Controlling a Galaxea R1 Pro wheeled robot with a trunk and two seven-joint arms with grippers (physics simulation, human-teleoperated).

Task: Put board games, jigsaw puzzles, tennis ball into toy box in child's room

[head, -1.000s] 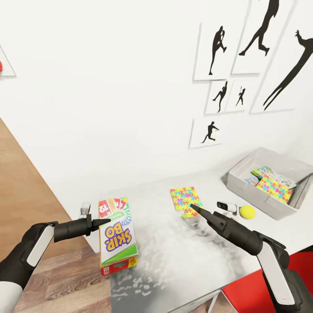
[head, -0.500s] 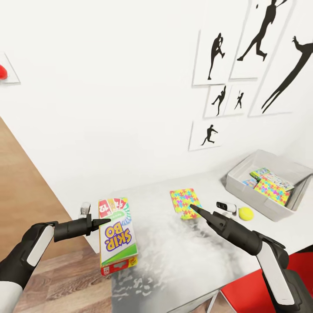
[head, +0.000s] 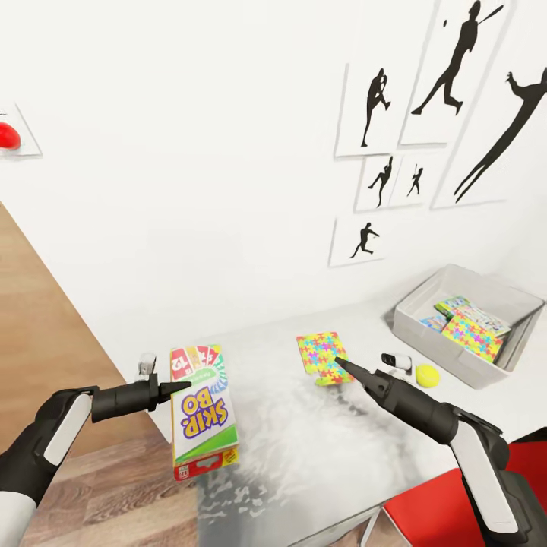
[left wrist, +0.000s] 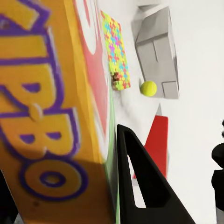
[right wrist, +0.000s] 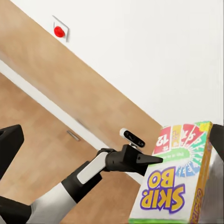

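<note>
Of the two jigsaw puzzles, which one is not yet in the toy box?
The jigsaw puzzle lying flat on the table, just beyond the right gripper. The other jigsaw puzzle already lies inside the toy box.

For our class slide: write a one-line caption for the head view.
Left gripper holds the Skip-Bo box over the table edge.

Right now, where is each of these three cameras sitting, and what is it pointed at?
Head view: from the robot's head, down over the table; both arms show, left gripper on the SKIP BO box, right gripper near a jigsaw puzzle.
Left wrist view: along a dark finger beside the box, toward the tennis ball and toy box.
Right wrist view: toward the left arm.
All three share the box.
</note>
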